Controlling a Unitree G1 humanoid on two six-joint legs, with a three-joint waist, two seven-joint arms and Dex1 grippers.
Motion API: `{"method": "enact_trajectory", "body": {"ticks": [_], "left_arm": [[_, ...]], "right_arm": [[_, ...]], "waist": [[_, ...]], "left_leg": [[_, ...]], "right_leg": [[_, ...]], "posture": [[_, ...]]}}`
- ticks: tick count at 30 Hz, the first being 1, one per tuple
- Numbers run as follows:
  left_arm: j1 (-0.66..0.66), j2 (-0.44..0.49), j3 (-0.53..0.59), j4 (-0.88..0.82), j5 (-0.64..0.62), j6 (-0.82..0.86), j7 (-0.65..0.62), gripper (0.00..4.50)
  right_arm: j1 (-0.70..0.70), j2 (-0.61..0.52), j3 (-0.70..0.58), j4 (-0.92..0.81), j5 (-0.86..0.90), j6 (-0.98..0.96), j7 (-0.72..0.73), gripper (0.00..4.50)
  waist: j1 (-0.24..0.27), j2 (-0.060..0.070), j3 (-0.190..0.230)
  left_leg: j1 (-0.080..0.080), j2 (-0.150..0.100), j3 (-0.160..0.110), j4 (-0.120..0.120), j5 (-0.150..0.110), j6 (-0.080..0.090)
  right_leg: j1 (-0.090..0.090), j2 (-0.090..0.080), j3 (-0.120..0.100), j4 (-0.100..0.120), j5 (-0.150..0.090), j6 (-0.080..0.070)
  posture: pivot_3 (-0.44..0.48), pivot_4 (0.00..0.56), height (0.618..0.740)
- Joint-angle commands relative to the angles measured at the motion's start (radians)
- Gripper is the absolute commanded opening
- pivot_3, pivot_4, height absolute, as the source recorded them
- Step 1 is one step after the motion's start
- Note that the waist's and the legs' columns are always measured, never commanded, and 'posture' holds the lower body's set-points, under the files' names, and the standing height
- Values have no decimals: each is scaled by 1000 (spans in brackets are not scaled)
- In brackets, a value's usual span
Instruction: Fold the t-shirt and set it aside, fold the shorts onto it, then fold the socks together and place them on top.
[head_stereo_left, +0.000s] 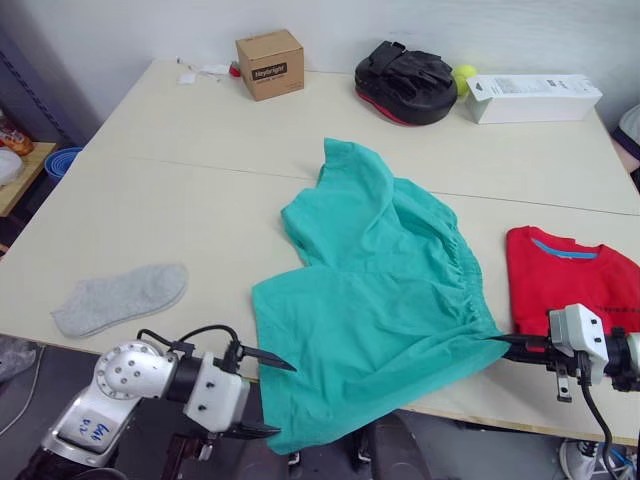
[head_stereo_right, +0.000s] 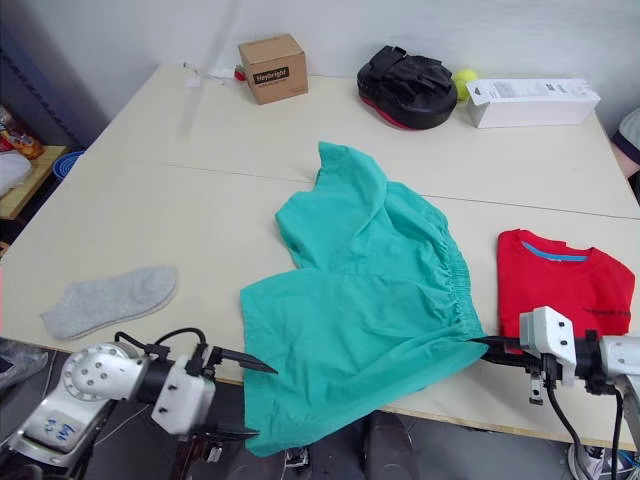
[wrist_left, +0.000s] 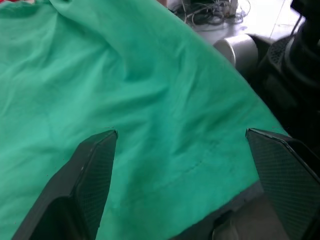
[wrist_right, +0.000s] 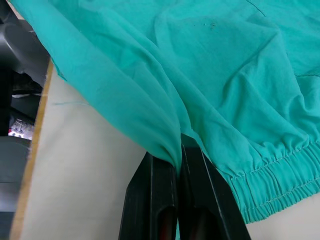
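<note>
- Lying spread across the middle of the pale counter (head_stereo_left: 150, 200), the shorts (head_stereo_left: 380, 300) fill the centre of the head view, one leg reaching toward the upper middle of the frame and the lower hem hanging over the counter's near edge at the bottom centre.
- Their gathered elastic waistband runs down the right side of the cloth.
- At the lower right of the frame, the right gripper (head_stereo_left: 505, 343) has its fingers clamped together on a fold of the shorts beside the waistband; in the right wrist view the two black fingers (wrist_right: 155, 200) sit pressed side by side with teal cloth pinched between them.
- At the lower left, the left gripper (head_stereo_left: 270, 395) stands with its fingers spread wide, just beside the hanging edge of the shorts; in the left wrist view the two fingertips (wrist_left: 97, 165) are well apart with teal fabric lying between and beyond them, and nothing is gripped.
- The t-shirt (head_stereo_left: 570, 280) lies folded at the right edge of the frame, just beside the shorts, blue neckband upward.
- The socks (head_stereo_left: 122, 298) lie flat at the left, well apart from the shorts.
- Along the counter's far edge at the top sit a cardboard box (head_stereo_left: 270, 64), a black padded mitt (head_stereo_left: 405, 84), a yellow-green ball (head_stereo_left: 466, 74) and a long white box (head_stereo_left: 532, 98).
</note>
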Motion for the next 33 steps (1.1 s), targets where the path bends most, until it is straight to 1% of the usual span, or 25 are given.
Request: {"method": "enact_trajectory", "body": {"ticks": [1,3,6,7,10,12,15,16,17,19,21,23,25,26,28,29,31,33], "left_arm": [[-31,-7,-28,58,72,-140,36,4273],[-53,2,-42,102,105,-217,46,4273],[-78,15,-52,160,135,-280,66,4273],[-88,15,-51,179,155,-301,83,4273],[-148,-8,-39,252,269,-381,180,4273],[-178,-22,-37,283,302,-387,231,3908],[-202,-32,-39,301,282,-376,266,3154],[-204,-30,-44,299,269,-373,263,3024],[-203,-24,-55,284,219,-360,241,2886],[-195,-13,-77,248,108,-325,197,2534],[-163,24,-100,182,-42,-258,120,2027],[-155,47,-102,163,-89,-234,82,1434],[-160,49,-94,168,-88,-225,74,765],[-161,49,-92,169,-94,-217,69,518],[-162,48,-90,168,-99,-209,60,518],[-159,47,-90,158,-121,-183,51,518],[-152,43,-82,131,-169,-117,48,518],[-140,44,-66,94,-241,-8,53,518]], "right_arm": [[1,-23,-48,-78,34,55,-6,0],[-5,-24,-57,-94,35,78,-9,0],[-16,-22,-64,-110,33,102,-11,0],[-20,-20,-65,-115,33,109,-11,0],[-30,-13,-67,-129,30,126,-15,0],[-37,-9,-66,-149,31,143,-26,0],[-53,-5,-61,-193,35,184,-54,0],[-57,-5,-60,-201,35,193,-59,0],[-61,-5,-58,-213,36,206,-66,0],[-68,-3,-57,-232,37,226,-76,0],[-78,-1,-52,-255,40,253,-92,0],[-85,2,-48,-272,41,274,-104,0],[-89,4,-45,-285,40,289,-113,0],[-91,5,-44,-292,40,296,-116,0],[-94,7,-43,-302,40,309,-121,0],[-96,8,-42,-307,41,316,-123,0],[-96,9,-43,-315,42,324,-125,0],[-94,10,-44,-316,40,328,-125,0]], "waist": [[-1,0,0],[0,0,0],[0,0,0],[0,0,0],[1,0,0],[1,0,0],[10,0,0],[15,0,0],[22,0,0],[26,0,0],[23,0,0],[17,1,-1],[10,2,-2],[7,3,-2],[1,3,-2],[0,3,-2],[0,3,-2],[0,3,-2]], "left_leg": [[0,0,0,0,0,0],[0,1,0,0,0,0],[0,1,0,0,0,0],[0,1,0,-1,0,0],[0,1,0,-2,0,0],[0,1,0,-3,0,0],[0,1,0,-4,1,1],[-1,1,0,-3,2,1],[-1,1,0,-3,2,2],[-2,1,0,-3,5,2],[-4,3,0,-4,7,2],[-8,4,0,-6,9,2],[-9,4,0,-7,10,1],[-10,4,0,-9,12,-3],[-10,4,0,-11,13,-3],[-11,4,0,-11,15,0],[-11,4,0,-12,16,2],[-12,4,0,-11,16,2]], "right_leg": [[0,0,0,0,1,0],[0,0,0,0,1,-1],[-1,0,0,0,2,-2],[-1,0,0,-1,2,-2],[-1,0,0,-3,2,-1],[-1,0,-1,-3,2,-1],[-1,0,-1,-4,2,0],[0,0,-2,-4,3,0],[0,0,-2,-5,5,0],[0,0,-2,-7,9,-2],[-1,0,-3,-12,13,-3],[-4,0,-4,-16,16,-3],[-4,0,-4,-18,16,-3],[-5,0,-5,-19,16,-3],[-5,0,-7,-21,16,-3],[-5,1,-8,-22,16,-3],[-5,1,-8,-22,16,-3],[-5,1,-9,-22,16,-3]], "posture": [[0,150,740],[0,150,740],[0,150,740],[0,150,740],[0,150,740],[0,150,740],[0,150,740],[0,150,740],[0,150,740],[0,150,740],[0,150,740],[0,150,740],[0,150,740],[0,150,740],[0,150,740],[0,150,740],[0,150,740],[0,150,740]]}}
